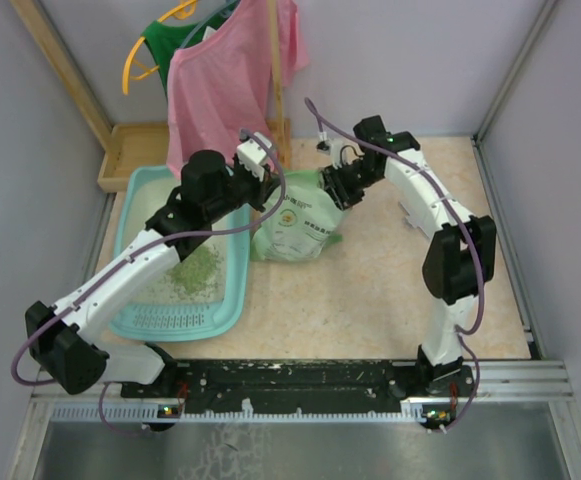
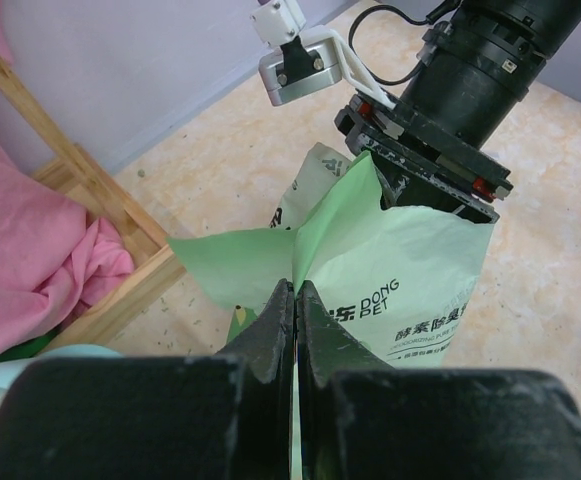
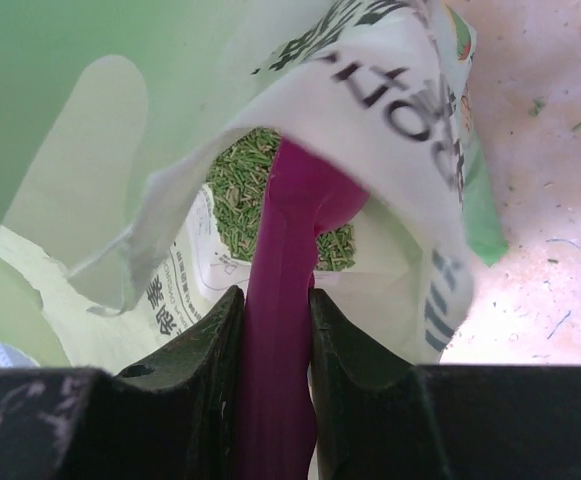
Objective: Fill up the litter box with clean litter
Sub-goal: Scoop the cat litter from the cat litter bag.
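Now my left gripper (image 2: pixel 295 300) pinches the pale green bag (image 2: pixel 400 270) tight by its top edge, my right gripper (image 3: pixel 277 300) clamps the magenta scoop (image 3: pixel 300 200) by its handle, bowl down in the clean litter (image 3: pixel 235 185) inside the bag, and the litter box (image 1: pixel 225 310) lies just left of the bag.

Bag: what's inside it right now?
Green litter and the bowl end of the magenta scoop, whose handle the right gripper holds. Folds of the bag hide the rest of the litter.
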